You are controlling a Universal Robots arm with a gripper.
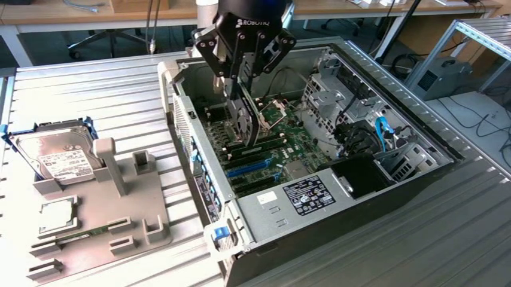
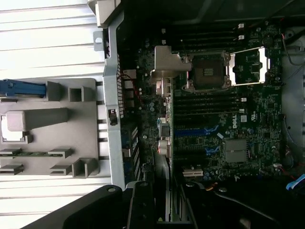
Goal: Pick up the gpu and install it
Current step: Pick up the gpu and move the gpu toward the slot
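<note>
Status: pick-up judged done, install not.

- End effector (image 1: 246, 89) is closed on the gpu (image 1: 252, 122). The card is gripped by its top edge and hangs edge-down, roughly upright, between the fingers.
- The gpu is held inside the open PC case (image 1: 319, 236), over the motherboard (image 1: 300, 143). It sits toward the exterior view's left side of the board, close to the rear wall of the case.
- In the wrist view the gpu (image 2: 162, 183) is seen edge-on as a thin grey strip running out from the end effector (image 2: 159, 210) toward the expansion slots (image 2: 195, 131).
- The card's lower edge is seen near the blue slots (image 1: 248, 168), apparently short of them. Contact with the board can't be confirmed from either view, and no seated card is seen in a slot.
- The grey parts fixture (image 1: 119, 203) on the table (image 1: 104, 89) carries the hard drive (image 1: 56, 152) at its far end, well apart from the case.

Done: 1 of 2 steps (grasp and carry into the case). Left, as judged: alignment over the slot, seating, release.
</note>
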